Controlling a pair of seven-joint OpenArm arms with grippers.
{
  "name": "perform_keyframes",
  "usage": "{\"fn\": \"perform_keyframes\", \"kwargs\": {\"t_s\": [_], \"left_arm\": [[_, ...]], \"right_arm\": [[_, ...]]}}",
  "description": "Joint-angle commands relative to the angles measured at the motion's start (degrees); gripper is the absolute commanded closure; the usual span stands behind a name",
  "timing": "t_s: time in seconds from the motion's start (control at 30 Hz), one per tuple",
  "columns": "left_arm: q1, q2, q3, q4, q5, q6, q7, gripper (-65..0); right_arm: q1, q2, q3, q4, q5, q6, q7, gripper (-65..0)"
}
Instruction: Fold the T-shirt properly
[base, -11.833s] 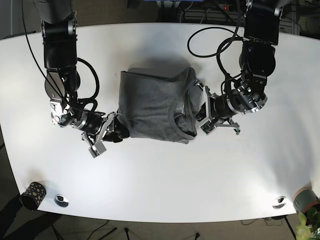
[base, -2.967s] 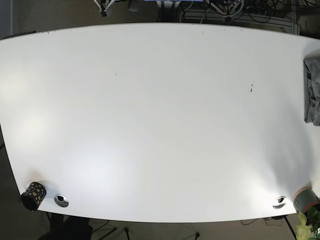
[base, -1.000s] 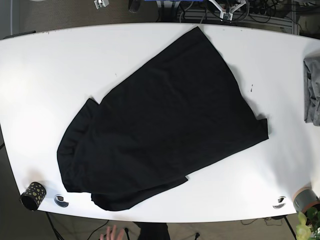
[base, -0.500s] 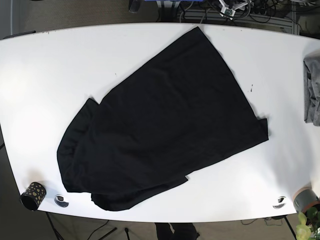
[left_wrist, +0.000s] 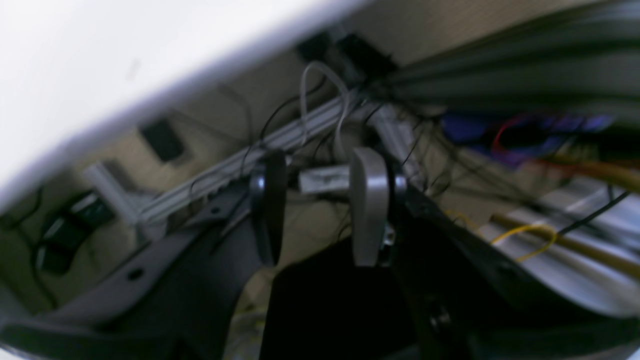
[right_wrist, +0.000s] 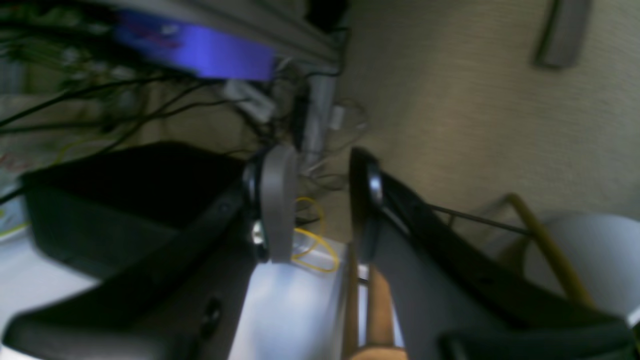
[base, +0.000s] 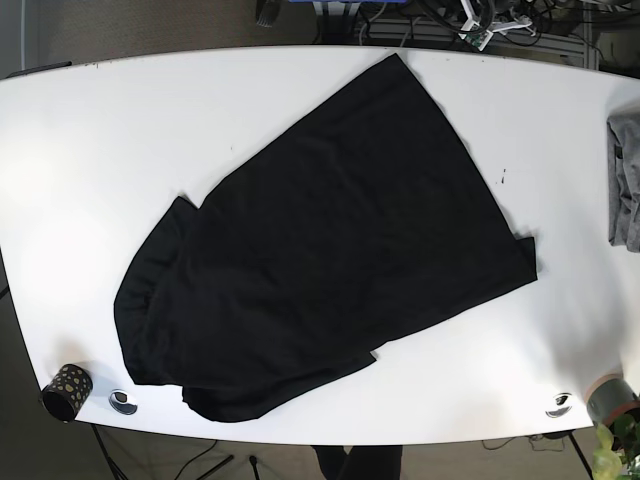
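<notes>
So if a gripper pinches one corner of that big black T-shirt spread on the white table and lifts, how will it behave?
The big black T-shirt will probably drape and sag rather than hold shape: its lower left edge already bunches in soft folds. It looks thin and light, lying flat against the white table. Being skewed, it would likely drag and crumple, not slide as one sheet.

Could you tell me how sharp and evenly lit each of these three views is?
Base view: sharp, the black T-shirt crisp on a bright table with soft glare patches. Left wrist view: motion-blurred, left gripper open. Right wrist view: likewise smeared and dim, right gripper open.
</notes>
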Motion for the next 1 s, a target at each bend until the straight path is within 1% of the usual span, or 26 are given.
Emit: {"fn": "perform_keyframes", "kwargs": {"t_s": [0.0,0.17,0.37,0.4,0.53,0.6,0.63,0.7,0.8,0.97], "left_arm": [[0.84,-0.31,-1.25,2.15,-0.43,-1.3,-0.47,-18.5],[1.45,-1.19,-2.04,4.09,-0.52,-1.78,-0.47,-18.5],[1.45,-1.28,-0.28,6.55,-0.61,-1.78,-0.47,-18.5],[1.45,-1.28,-0.2,6.72,-0.7,-1.78,-0.47,-18.5],[0.66,-1.28,-0.02,6.81,-0.78,-1.78,-1.08,-18.5],[-0.57,-1.28,-0.02,6.99,-1.14,-1.78,-2.4,-18.5],[-1.1,-1.28,-0.02,6.99,-1.75,-1.78,-3.19,-18.5],[-2.33,-1.28,-0.02,6.99,-4.74,-1.78,-5.13,-18.7],[-5.4,-1.36,-0.02,6.99,-8.7,-1.78,-6.27,-18.9],[-11.21,-0.92,-0.02,6.81,-9.31,-1.78,-6.27,-19.0]], "right_arm": [[-1.2,0.16,1.5,3.41,0.53,0.22,0.76,-16.6],[-1.2,0.07,3.79,6.66,0.53,0.22,0.76,-16.6],[-1.2,-0.02,6.07,10.35,1.06,-0.05,0.76,-16.6],[-1.2,-0.02,6.25,10.62,1.85,-0.14,0.84,-16.6],[-0.09,-0.02,9.94,10.7,8.18,0.13,0.76,-16.6],[1.23,-0.02,11.35,10.7,10.73,0.13,0.76,-16.6],[1.67,0.07,11.79,10.7,11.61,0.13,0.76,-16.6],[2.99,0.24,12.58,10.79,13.63,0.13,0.76,-16.6],[5.1,0.24,13.46,10.88,15.03,0.13,0.76,-16.6],[9.49,0.24,13.46,10.79,15.39,0.13,0.76,-16.6]]}}
